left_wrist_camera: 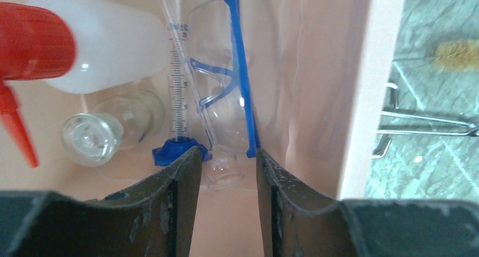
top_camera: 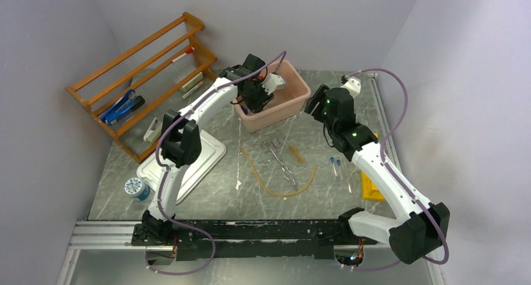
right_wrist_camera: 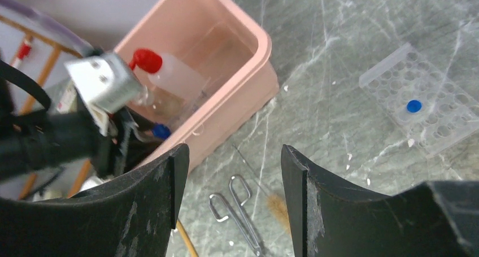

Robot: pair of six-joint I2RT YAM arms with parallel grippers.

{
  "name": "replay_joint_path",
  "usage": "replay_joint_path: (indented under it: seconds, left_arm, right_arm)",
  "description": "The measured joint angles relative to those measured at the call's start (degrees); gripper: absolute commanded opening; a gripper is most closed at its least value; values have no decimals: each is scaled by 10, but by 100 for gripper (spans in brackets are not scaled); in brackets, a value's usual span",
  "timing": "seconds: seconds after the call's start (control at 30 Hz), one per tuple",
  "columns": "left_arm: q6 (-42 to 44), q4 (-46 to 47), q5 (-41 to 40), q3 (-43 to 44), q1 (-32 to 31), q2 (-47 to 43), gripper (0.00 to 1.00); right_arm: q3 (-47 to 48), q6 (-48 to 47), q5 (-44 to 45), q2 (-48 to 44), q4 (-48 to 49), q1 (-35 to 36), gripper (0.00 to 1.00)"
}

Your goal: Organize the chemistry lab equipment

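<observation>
goggles: blue-framed clear goggles (left_wrist_camera: 226,93) lie inside the pink tub (left_wrist_camera: 356,87), centre of the left wrist view, with the blue arm running top to bottom. The near end sits right at the fingertips.
tub contents: white squeeze bottle (left_wrist_camera: 107,48) with red cap at upper left, graduated cylinder (left_wrist_camera: 178,99) with blue base just left of the goggles, small clear flask (left_wrist_camera: 93,135) at lower left.
left gripper: left gripper (left_wrist_camera: 227,154) is down in the tub. Jaws are parted a moderate way and pinch nothing, with tub floor showing in the gap.
step (judged): drop-off of the goggles in the tub, release stage.
do it well: widen the jaws until both pads are clear of the blue arm. Lift straight up before swinging out so the frame isn't snagged and the cylinder isn't knocked. Stay off the tub wall on the right of the frame.
right gripper: right gripper (right_wrist_camera: 234,149) hangs over the table just right of the tub in the top view, jaws wide and empty.
left on table: metal tongs (top_camera: 280,160), tan tubing (top_camera: 275,188) and brush (top_camera: 295,153) at centre. Blue-capped tubes (top_camera: 335,166) and yellow rack (top_camera: 372,188) at right.
progress (judged): partway, several items not yet put away.
</observation>
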Motion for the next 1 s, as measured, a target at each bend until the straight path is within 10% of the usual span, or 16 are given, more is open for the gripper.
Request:
replay_joint_path:
  seconds: [0.3, 1.0]
  left_arm:
    - [-90, 120, 5, -106, 3, -168, 89]
    - [-428, 382, -118, -550, 7, -561, 84]
  right_arm:
    - [-24, -52, -118, 92, 3, -1, 59]
    - [-8, -133, -236, 303, -5, 0, 53]
